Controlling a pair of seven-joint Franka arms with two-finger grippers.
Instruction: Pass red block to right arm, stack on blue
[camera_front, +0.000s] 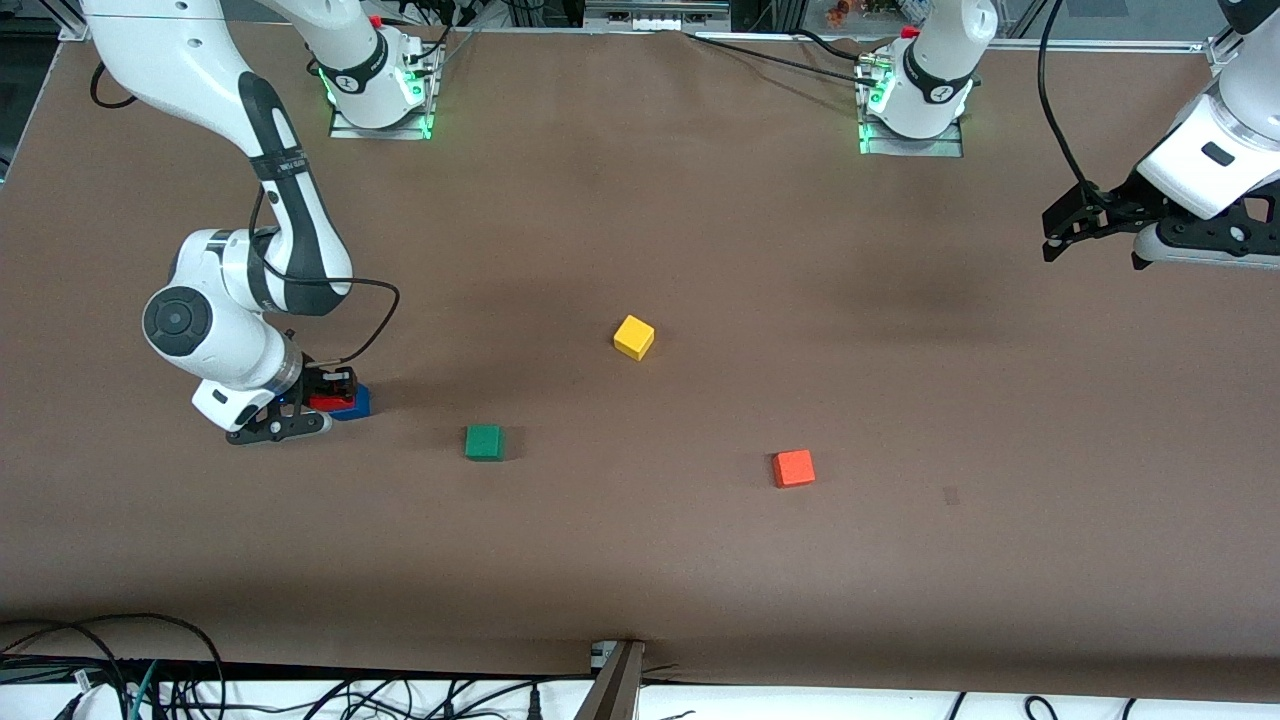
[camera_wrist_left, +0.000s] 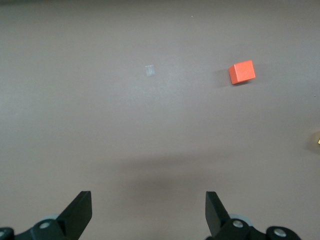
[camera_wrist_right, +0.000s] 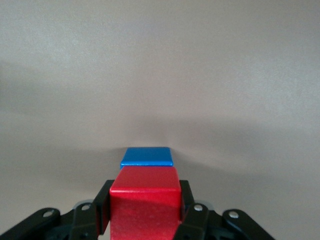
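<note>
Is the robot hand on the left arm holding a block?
No, the left gripper is open with nothing between its fingers, hanging above bare table.

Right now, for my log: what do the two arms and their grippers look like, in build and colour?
Both arms are glossy white jointed shells with dark joint caps and black bands. Each base glows green and has a red part on top. A black cable loops along the right arm to the right gripper, which is black with riveted linkages and flat fingers. The left gripper is black too, with wedge-shaped fingers.
</note>
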